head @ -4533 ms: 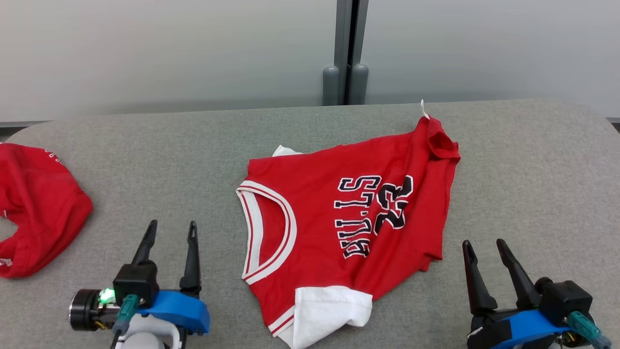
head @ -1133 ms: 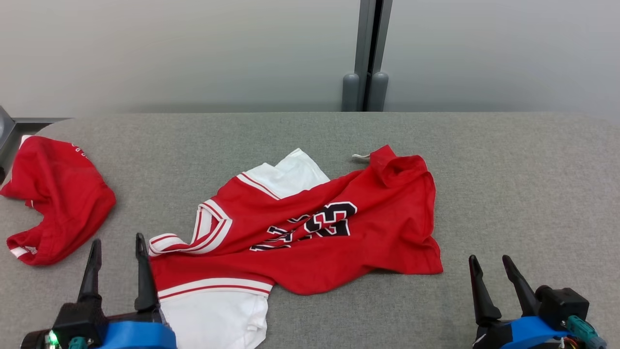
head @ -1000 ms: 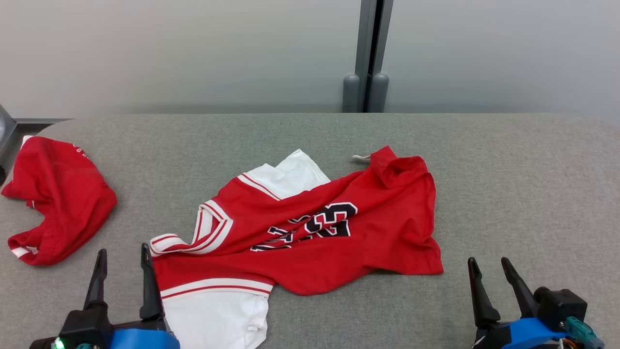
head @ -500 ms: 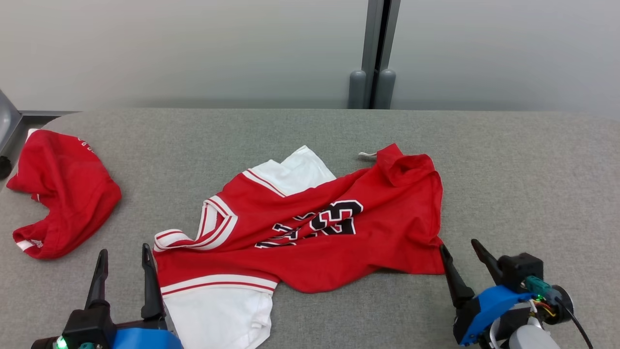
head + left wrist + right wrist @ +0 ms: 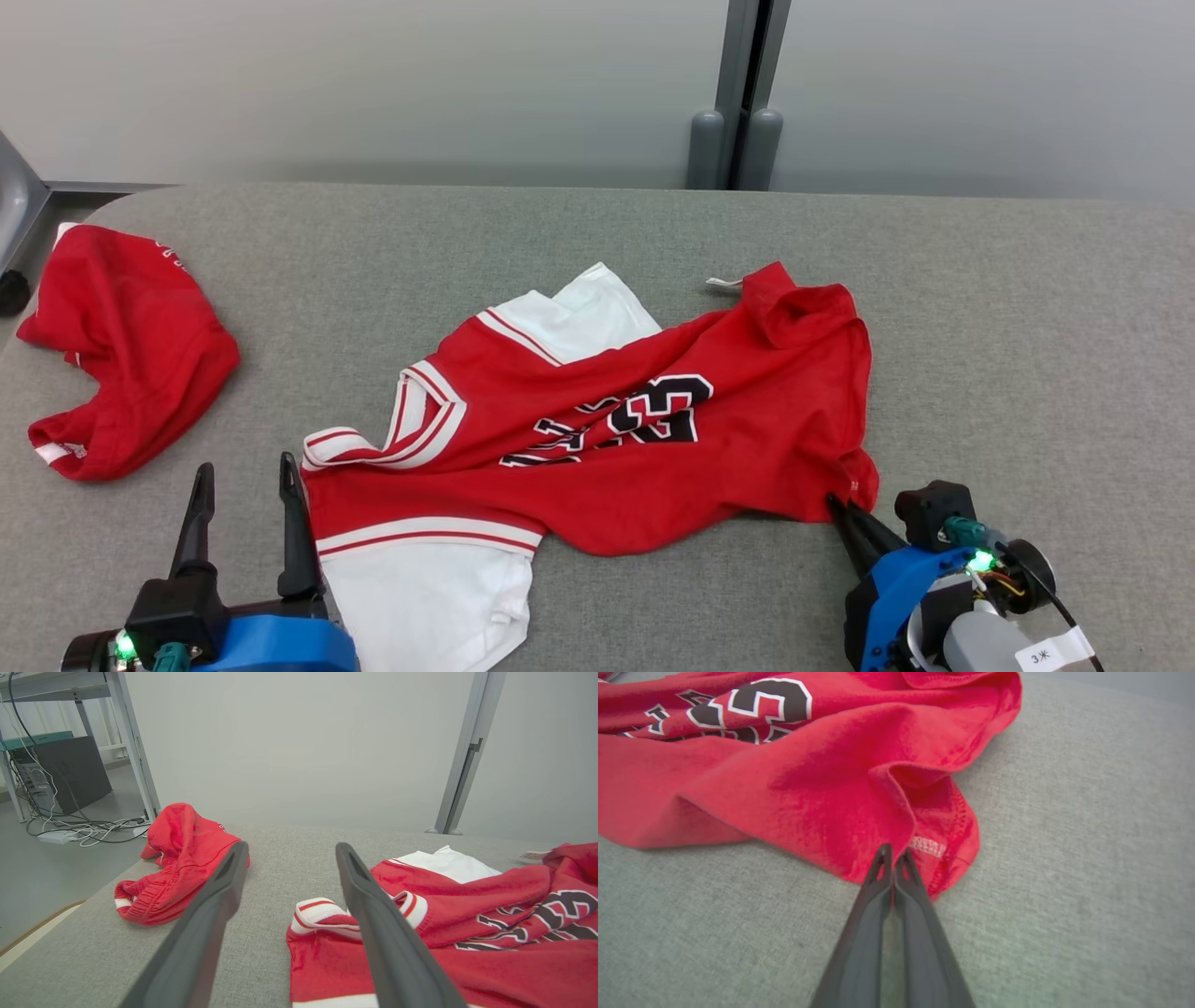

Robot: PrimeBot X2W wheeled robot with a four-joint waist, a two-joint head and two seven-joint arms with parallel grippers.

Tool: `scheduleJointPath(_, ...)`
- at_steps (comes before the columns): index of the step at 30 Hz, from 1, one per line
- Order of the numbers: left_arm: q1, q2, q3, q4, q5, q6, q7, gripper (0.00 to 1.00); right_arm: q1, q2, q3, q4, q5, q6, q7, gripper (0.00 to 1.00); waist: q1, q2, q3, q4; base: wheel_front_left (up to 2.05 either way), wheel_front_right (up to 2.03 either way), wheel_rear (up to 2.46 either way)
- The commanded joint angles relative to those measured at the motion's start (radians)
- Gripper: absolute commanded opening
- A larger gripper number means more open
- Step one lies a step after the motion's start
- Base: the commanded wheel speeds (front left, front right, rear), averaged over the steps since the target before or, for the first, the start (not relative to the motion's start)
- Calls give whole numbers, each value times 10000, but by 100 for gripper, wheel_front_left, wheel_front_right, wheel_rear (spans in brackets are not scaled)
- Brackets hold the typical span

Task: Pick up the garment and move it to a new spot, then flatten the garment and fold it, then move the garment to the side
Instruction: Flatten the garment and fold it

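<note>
A red and white jersey [image 5: 607, 439] with black number 23 lies rumpled across the middle of the grey table [image 5: 1027, 327]. My right gripper [image 5: 834, 504] is at its near right hem corner. In the right wrist view the fingers [image 5: 892, 849] are pressed together, tips pinching the folded red hem [image 5: 943, 826] beside a small white label. My left gripper [image 5: 245, 471] stands open at the lower left. Its right finger is just left of the jersey's striped collar [image 5: 322, 910] and touches nothing.
A second red garment [image 5: 121, 345] lies bunched at the table's far left, near the rounded edge. A grey post [image 5: 742, 93] stands behind the table against the pale wall. The left wrist view shows cables and a dark box [image 5: 70, 774] on the floor past the table's left end.
My right gripper has moved left and down to the jersey's near right corner and shut on the hem; half a second ago it was open. The head camera has shifted slightly. The left gripper is now nearly still.
</note>
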Motion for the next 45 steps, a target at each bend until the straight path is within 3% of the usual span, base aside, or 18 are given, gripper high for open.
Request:
scheduleJointPath(1,-29,-21,-21,2,102,-11,-45,100,-124,-73,114,84,173,2,-110,0,-1,0,-55,-47,0,0,0)
scheduleJointPath(7,210,-53,-30,5,63,31,-45,100,541,-218,691,-488,1022,2,-515,0,-1,0,-390,-212,0,0,0)
scheduleJointPath(14,402,-63,161,-80,133,-82,-46,100,2181,-878,671,-3010,1639,2,-396,0,-1,0,-506,-523,0,0,0)
scheduleJointPath(18,377,-63,182,-77,164,-94,-46,100,3227,-1034,242,-4429,2056,2,293,0,-1,0,-467,-633,0,0,0)
scheduleJointPath(25,282,-75,237,-166,174,-113,-46,100,5532,-1299,-661,-7556,2403,2,2497,0,-1,0,-296,-913,0,0,0)
scheduleJointPath(30,138,-79,315,-207,214,-108,-46,100,6070,-1071,-1322,-8649,2370,3,3121,0,-1,0,-148,-1054,0,0,0)
scheduleJointPath(34,75,-79,332,-139,209,-141,-46,100,5510,-1071,-1441,-8645,1989,2,2964,0,-1,0,-87,-1087,0,0,0)
scheduleJointPath(38,-88,-81,266,-62,242,-166,-46,100,4728,-1046,-1466,-7767,1615,2,2449,0,-1,0,-99,-966,0,0,0)
scheduleJointPath(40,-106,-84,232,-41,241,-183,-46,100,4284,-1081,-1408,-7130,1511,2,2200,0,-1,0,-119,-870,0,0,0)
scheduleJointPath(41,-98,-86,204,-12,227,-212,-46,100,3614,-1144,-1226,-5995,1440,2,1798,0,-1,0,-126,-740,0,0,0)
scheduleJointPath(45,-89,-87,190,-23,225,-197,-46,100,2697,-1118,-1050,-4503,1539,2,1134,0,-1,0,-103,-609,0,0,0)
